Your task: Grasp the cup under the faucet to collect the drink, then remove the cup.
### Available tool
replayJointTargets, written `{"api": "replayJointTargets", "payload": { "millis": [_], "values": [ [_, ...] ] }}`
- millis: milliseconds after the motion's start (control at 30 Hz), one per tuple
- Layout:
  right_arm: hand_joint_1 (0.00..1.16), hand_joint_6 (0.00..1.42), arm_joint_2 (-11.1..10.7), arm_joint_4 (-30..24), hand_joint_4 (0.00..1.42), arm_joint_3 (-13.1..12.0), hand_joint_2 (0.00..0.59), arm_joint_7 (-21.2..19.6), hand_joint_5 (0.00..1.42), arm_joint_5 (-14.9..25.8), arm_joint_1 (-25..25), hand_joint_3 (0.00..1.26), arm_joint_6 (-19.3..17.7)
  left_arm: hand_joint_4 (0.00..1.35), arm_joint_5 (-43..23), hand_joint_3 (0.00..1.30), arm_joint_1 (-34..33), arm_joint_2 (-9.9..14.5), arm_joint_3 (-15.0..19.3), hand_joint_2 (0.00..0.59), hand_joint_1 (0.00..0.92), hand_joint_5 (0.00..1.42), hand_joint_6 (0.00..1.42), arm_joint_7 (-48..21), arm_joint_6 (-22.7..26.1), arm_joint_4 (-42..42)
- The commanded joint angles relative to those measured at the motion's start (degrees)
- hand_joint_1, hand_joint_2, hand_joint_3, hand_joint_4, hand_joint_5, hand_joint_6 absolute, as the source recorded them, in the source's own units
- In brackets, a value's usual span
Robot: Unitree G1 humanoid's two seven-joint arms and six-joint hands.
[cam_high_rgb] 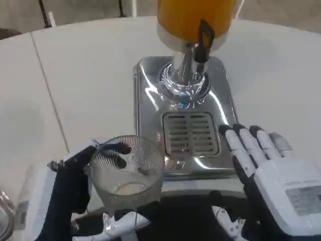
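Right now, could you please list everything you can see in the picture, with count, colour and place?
drink dispenser: one, orange tank on a silver column, top centre of the table
faucet lever: one, black, front of the tank
dispenser base: one, shiny silver, centre, under the column
drip grille: one, silver, slotted, in the front of the base
cup: one, clear ribbed glass, lower left, in front of the base and not under the faucet
table: one, white, under everything
left robot hand: one, black and white, lower left, holds the cup
right robot hand: one, white back with black and white fingers, lower right, fingers stretched out beside the base, holding nothing
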Motion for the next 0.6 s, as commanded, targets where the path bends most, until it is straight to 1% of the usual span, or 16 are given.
{"api": "replayJointTargets", "payload": {
  "millis": [33,200,400,467,567,600],
  "values": [
    [0.32,0.02,0.44,-0.05,0.0,0.18,0.51,0.44,0.0,-0.33,-0.06,0.0,0.43,1.1,0.0,1.11,-0.18,-0.91,-0.3,0.0,0.582,1.42,1.42,0.12,-1.57,-1.45],
    [0.32,0.02,0.81,-0.34,0.0,0.18,0.511,0.69,0.0,-0.65,-0.04,0.0,0.54,1.09,0.21,1.11,-0.36,-1.36,-0.14,0.0,0.582,1.42,1.42,0.25,-1.41,-1.16],
    [0.32,0.02,1.62,-1.69,0.0,-0.46,0.511,-0.08,0.0,-1.48,2.23,0.0,1.07,1.09,1.01,1.11,-1.8,-2.0,-0.03,0.0,0.582,1.42,1.42,0.69,-0.65,0.53],
    [0.32,0.02,2.26,-2.07,0.0,-0.55,0.511,-0.89,0.0,-1.87,3.35,0.0,1.37,1.09,2.14,1.11,-4.57,-3.01,-1.03,0.0,0.582,1.42,1.42,1.41,0.39,3.39],
    [0.33,0.02,2.41,-2.17,0.0,-0.4,0.512,-1.03,0.0,-2.31,4.34,0.0,1.19,1.09,3.85,1.11,-8.17,-4.44,-2.22,0.0,0.582,1.42,1.42,2.58,1.18,6.87],
    [0.33,0.02,2.51,-2.25,0.0,-0.42,0.512,-1.05,0.0,-2.32,4.67,0.0,1.19,1.09,4.77,1.11,-10.47,-5.15,-3.01,0.0,0.582,1.42,1.42,3.31,1.64,8.96]
  ]
}}
